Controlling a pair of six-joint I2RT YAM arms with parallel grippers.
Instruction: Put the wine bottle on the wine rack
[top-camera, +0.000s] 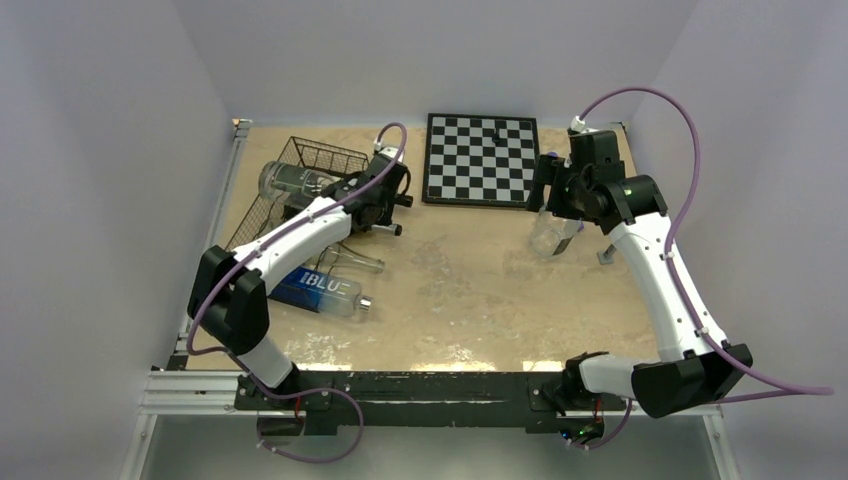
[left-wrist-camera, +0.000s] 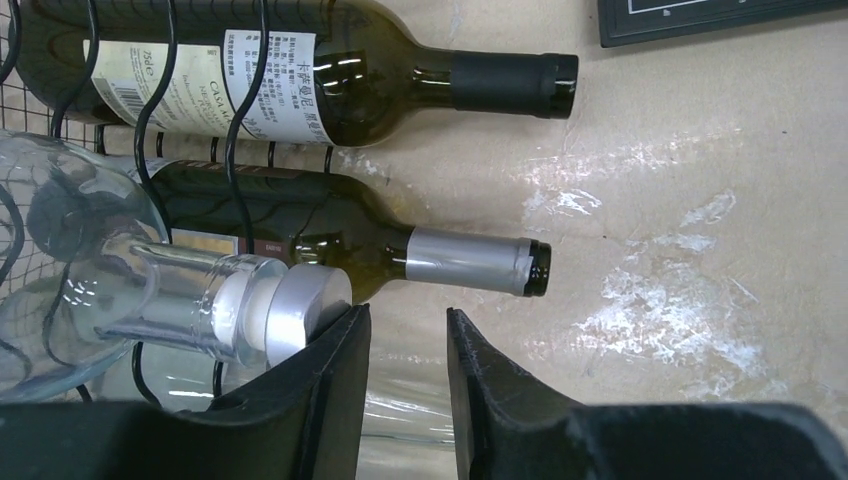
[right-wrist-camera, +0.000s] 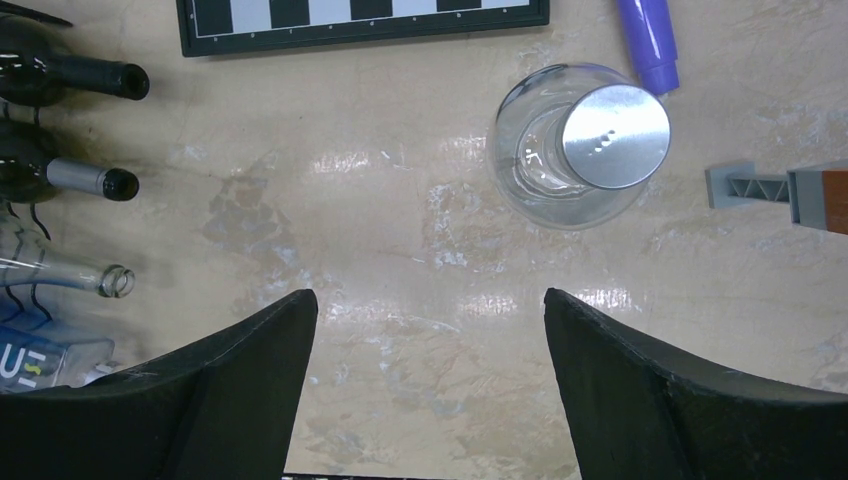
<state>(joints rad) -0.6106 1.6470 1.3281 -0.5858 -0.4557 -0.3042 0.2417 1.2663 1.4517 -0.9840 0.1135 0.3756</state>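
The black wire wine rack (top-camera: 262, 212) stands at the left. In the left wrist view two dark wine bottles lie in the rack (left-wrist-camera: 240, 120), one with a black-capped neck (left-wrist-camera: 330, 75), one with a silver-foiled neck (left-wrist-camera: 400, 255). A clear bottle (left-wrist-camera: 110, 280) with a silver cap lies over the rack, its cap against the outer side of my left finger (left-wrist-camera: 335, 380). My left gripper (left-wrist-camera: 405, 315) is open by a narrow gap, with nothing between the tips, over the rack's open end (top-camera: 385, 200). My right gripper (right-wrist-camera: 430, 297) is wide open and empty.
A clear bottle with a silver cap (right-wrist-camera: 580, 145) stands upright below my right gripper (top-camera: 560, 200). A chessboard (top-camera: 482, 158) lies at the back. A blue-labelled bottle (top-camera: 320, 290) and a clear bottle lie in the rack. A purple marker (right-wrist-camera: 648, 40) and a grey-orange block (right-wrist-camera: 790, 190) lie at the right.
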